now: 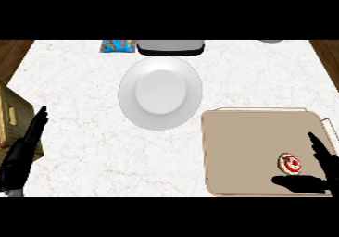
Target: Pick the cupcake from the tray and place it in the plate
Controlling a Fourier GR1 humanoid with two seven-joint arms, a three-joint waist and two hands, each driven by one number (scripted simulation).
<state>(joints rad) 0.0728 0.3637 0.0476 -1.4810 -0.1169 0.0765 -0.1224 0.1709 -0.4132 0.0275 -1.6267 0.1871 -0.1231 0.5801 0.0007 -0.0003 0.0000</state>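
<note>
Now, cupcake [290, 164]: small, probably light and soft; take it by the sides.
Right hand [316, 178]: open beside it on tray [254, 143].
Left hand [21, 152]: resting, fingers straight.
Plate [160, 92]: apart, on table [83, 92].

We see our left hand [25, 143] as a slim, matte black shape with long tapering fingers [40, 115]; our right hand [316, 178] is equally black, with no markings.
</note>
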